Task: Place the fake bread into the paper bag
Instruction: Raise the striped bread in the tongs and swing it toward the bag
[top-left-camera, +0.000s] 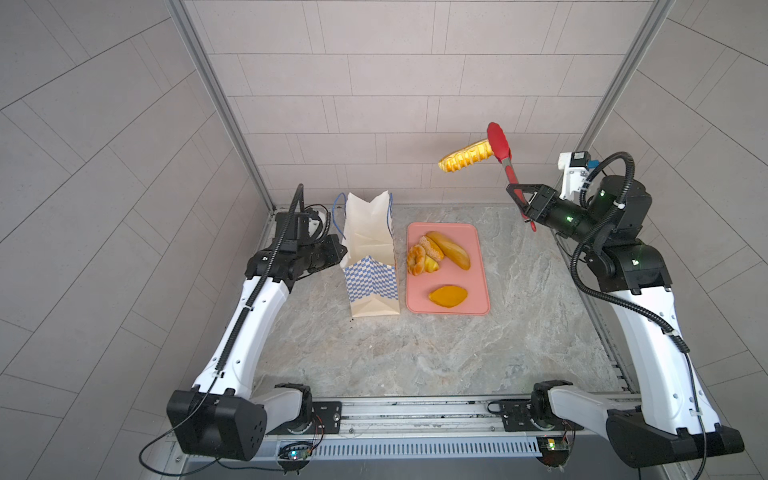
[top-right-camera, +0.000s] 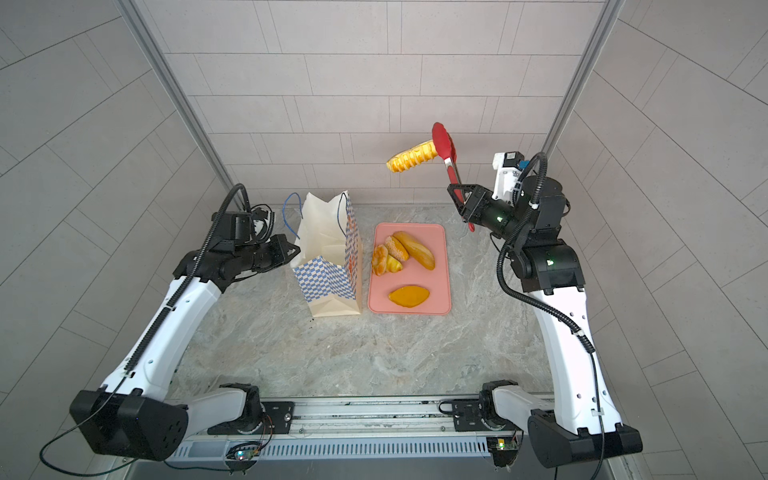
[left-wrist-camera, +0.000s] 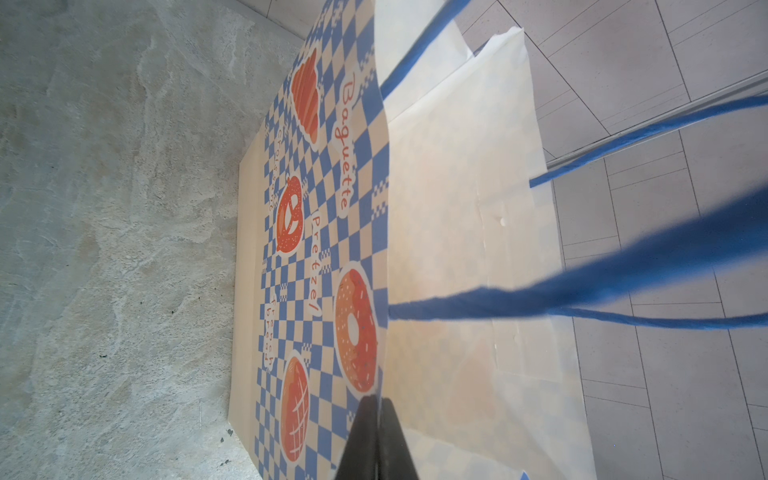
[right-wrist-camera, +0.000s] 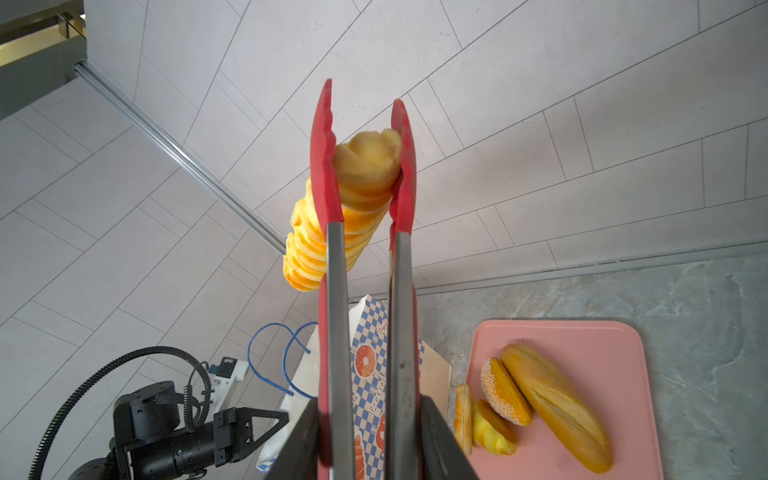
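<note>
In both top views, paper bag (top-left-camera: 372, 286) upright and open-mouthed on the worktop (top-left-camera: 415, 353), toward the back edge and left of middle, just beside the pink tray (top-left-camera: 478, 270). Left tool (top-left-camera: 343, 250) at the bag's left rim. Right tool (top-left-camera: 520, 202) raised near the worktop's back right corner, clamped on the handles of the red tongs (top-left-camera: 500, 145). Ridged pastry (top-left-camera: 463, 158) pinched by one end in the tong tips, high in the air, clear of bag and tray. On the tray, long loaf (top-left-camera: 451, 250), sesame bun (top-left-camera: 432, 247) and twisted pieces (top-left-camera: 419, 262) touching in a cluster toward the back, oval pastry (top-left-camera: 448, 296) apart near the front edge. From the left wrist, black fingers (left-wrist-camera: 361, 440) closed tight on the bag's top edge, blue cord handles (left-wrist-camera: 582, 286) across the open mouth. From the right wrist, tool squeezing the tongs around the pastry's end, bag and tray below.
</note>
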